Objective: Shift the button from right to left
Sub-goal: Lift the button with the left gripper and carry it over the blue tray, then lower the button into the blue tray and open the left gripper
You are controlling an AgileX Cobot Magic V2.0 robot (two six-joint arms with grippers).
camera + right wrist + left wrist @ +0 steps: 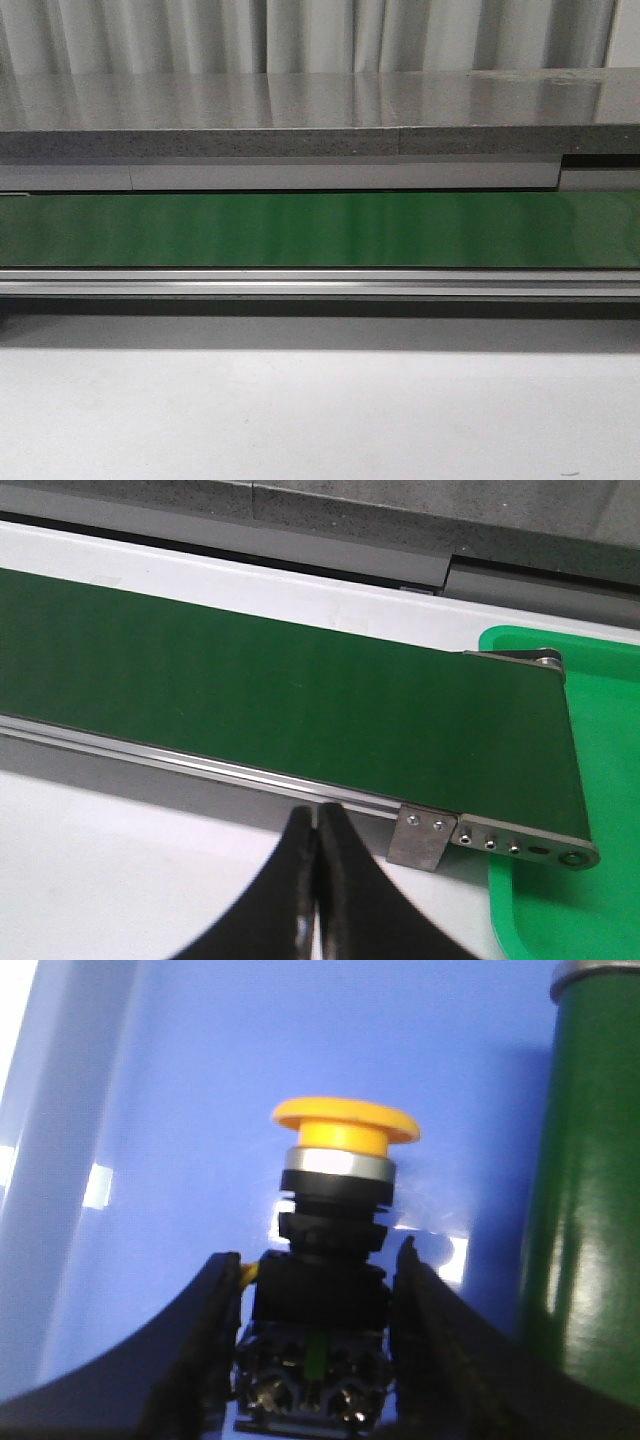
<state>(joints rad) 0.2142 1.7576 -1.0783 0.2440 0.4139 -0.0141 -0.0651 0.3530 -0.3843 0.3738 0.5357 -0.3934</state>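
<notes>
The button, an orange-yellow cap on a black body, shows only in the left wrist view. My left gripper is shut on its black body, one dark finger pressed against each side. It is held above a blue surface, beside the rounded end of the green belt. My right gripper is shut with nothing in it, over the white table just in front of the belt's rail. In the front view the green belt carries nothing, and neither gripper nor the button appears there.
A bright green tray sits under the belt's end in the right wrist view. A metal bracket sticks out from the belt's aluminium rail. A grey counter runs behind the belt.
</notes>
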